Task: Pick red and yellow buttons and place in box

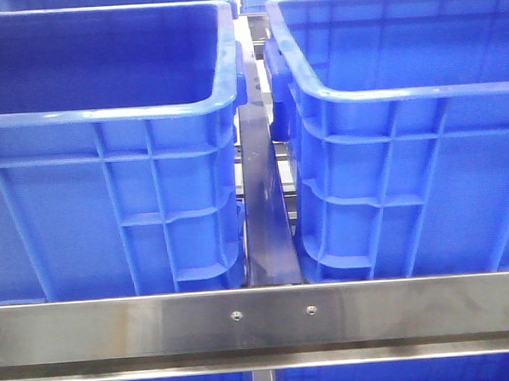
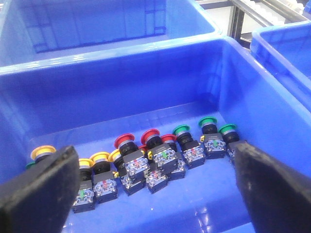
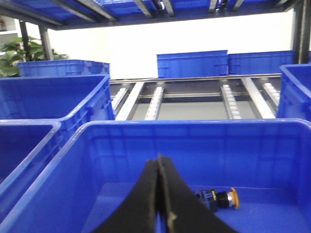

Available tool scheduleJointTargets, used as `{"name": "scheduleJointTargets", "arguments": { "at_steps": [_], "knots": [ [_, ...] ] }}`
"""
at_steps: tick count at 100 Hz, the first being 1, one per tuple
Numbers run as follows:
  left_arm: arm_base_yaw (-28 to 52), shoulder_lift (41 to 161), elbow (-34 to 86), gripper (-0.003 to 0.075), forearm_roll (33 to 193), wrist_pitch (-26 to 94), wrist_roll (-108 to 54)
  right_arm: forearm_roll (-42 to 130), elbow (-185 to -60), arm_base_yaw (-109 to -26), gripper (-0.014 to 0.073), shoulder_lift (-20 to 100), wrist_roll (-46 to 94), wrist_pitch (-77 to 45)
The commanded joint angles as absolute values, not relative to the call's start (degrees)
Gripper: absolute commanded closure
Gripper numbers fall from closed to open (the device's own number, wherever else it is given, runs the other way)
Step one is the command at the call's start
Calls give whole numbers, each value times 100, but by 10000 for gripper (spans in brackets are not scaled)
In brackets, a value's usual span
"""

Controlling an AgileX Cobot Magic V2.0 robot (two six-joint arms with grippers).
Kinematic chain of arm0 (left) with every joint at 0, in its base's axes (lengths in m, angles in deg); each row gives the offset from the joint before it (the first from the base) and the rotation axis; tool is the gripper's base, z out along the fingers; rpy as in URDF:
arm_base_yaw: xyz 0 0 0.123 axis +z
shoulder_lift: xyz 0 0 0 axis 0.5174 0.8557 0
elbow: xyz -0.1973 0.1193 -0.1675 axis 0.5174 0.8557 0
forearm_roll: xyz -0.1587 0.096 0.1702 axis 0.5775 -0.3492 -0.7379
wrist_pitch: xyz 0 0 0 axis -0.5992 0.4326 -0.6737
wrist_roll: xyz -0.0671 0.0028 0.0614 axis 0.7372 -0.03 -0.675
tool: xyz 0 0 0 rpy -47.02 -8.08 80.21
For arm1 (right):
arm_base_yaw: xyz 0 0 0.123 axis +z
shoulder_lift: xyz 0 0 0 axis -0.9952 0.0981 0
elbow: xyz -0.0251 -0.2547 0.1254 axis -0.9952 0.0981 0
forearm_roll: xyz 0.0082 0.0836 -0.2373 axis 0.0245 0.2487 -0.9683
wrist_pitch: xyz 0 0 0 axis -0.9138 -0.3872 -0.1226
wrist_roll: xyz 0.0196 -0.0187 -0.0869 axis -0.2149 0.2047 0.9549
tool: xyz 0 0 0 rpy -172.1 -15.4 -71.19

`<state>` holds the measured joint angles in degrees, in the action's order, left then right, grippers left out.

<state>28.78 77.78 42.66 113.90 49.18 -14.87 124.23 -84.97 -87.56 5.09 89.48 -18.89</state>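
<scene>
In the left wrist view, a row of push buttons lies on the floor of a blue crate. Yellow-capped ones are at one end, red-capped ones in the middle and green-capped ones at the other end. My left gripper hangs open above them, holding nothing, with one black finger on each side of the row. My right gripper is shut and empty over another blue box. One yellow button lies on that box's floor.
The front view shows two tall blue crates, one left and one right, with a narrow gap and a steel rail in front. Neither arm shows there. More blue crates and roller tracks stand beyond.
</scene>
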Motion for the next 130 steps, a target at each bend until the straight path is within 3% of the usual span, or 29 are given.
{"name": "scheduleJointTargets", "arguments": {
  "at_steps": [1,46,61,91,130],
  "knots": [
    [2886,7795,4110,131,11529,4486,-1444,11920,-8644,-8753,662,528,8520,-1677],
    [2886,7795,4110,131,11529,4486,-1444,5328,-8644,-8753,662,504,1859,-2179],
    [2886,7795,4110,131,11529,4486,-1444,3475,-8627,-8712,662,360,211,-2494],
    [2886,7795,4110,131,11529,4486,-1444,2745,-8479,-8437,662,-175,-237,-2655],
    [2886,7795,4110,131,11529,4486,-1444,2745,-6711,-8435,662,-1601,-237,-3330]
  ]
}}
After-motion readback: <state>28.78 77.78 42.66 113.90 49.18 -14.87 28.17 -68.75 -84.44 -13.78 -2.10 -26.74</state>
